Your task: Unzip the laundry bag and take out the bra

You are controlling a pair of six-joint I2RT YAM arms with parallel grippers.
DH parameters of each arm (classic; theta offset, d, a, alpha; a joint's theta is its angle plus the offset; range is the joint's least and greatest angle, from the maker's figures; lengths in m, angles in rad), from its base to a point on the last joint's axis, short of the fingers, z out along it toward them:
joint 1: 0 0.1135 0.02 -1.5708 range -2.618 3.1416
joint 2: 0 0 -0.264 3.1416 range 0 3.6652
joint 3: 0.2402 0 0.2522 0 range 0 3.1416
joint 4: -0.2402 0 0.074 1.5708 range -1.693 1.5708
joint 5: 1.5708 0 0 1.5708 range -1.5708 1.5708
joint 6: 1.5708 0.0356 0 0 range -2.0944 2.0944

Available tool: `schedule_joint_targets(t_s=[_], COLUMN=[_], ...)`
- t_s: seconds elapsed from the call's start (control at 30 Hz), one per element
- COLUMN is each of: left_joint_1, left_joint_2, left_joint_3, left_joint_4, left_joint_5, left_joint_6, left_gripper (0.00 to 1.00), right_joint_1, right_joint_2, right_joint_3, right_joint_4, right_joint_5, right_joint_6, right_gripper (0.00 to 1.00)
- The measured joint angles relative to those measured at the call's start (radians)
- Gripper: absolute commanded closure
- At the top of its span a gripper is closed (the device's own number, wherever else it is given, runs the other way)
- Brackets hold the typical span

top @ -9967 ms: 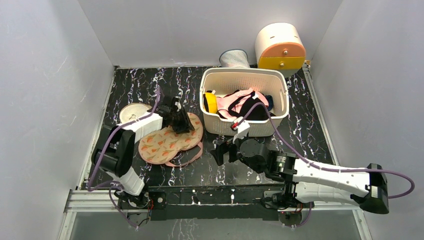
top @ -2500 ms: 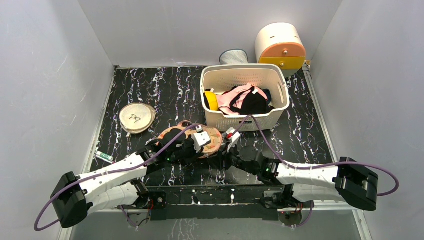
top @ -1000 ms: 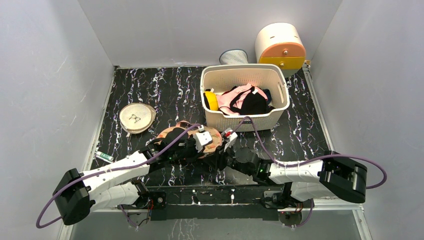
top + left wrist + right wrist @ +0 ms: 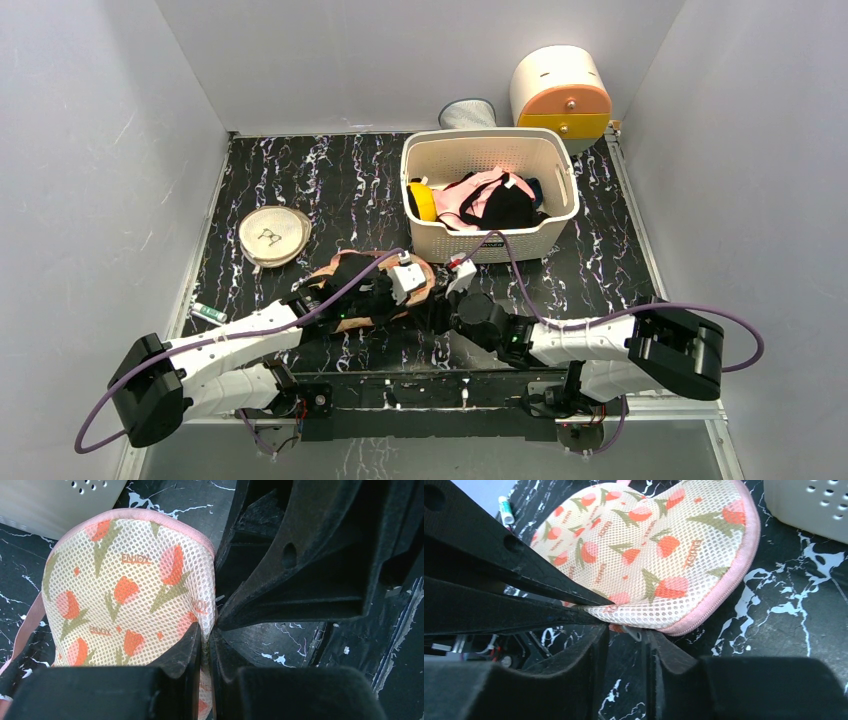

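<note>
The laundry bag (image 4: 424,272), peach mesh with orange-red tulips and pink edging, lies near the table's front edge, mostly under my left arm. My left gripper (image 4: 205,630) is shut on a fold of the bag's mesh edge. My right gripper (image 4: 626,630) faces it from the right. Its jaws stand open at the bag's pink zipper seam (image 4: 719,605). A small grey zipper pull (image 4: 634,631) hangs between the fingertips, close to the right finger. The bra is hidden.
A white perforated basket (image 4: 490,250) with pink and black garments and a yellow round object stands just behind the bag. A round cream disc (image 4: 272,235) lies at the left. A cream-and-orange drawer box (image 4: 560,95) sits at the back right, and a small tube (image 4: 210,313) at the left edge.
</note>
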Motion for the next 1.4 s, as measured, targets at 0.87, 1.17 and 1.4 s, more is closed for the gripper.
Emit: schedule_joint_targets(t_s=[0.87,1.17,1.4], left_joint_1=[0.004,0.003,0.003], left_joint_2=[0.019,0.019,0.019], left_joint_3=[0.016,0.022,0.033], left_joint_4=[0.003,0.036,0.043], left_joint_5=[0.002,0.026,0.066], left_joint_6=[0.016,0.043,0.084], left_gripper=[1.00,1.00,1.00], right_joint_1=[0.001,0.013,-0.014], right_joint_2=[-0.006,-0.072,-0.173], right_joint_3=[0.031,0.030,-0.003], right_joint_4=[-0.070,-0.143,-0.207], right_joint_5=[0.063,0.151,0.181], right_joint_6=[-0.077,-0.074,-0.076], right_gripper=[1.00,1.00,1.00])
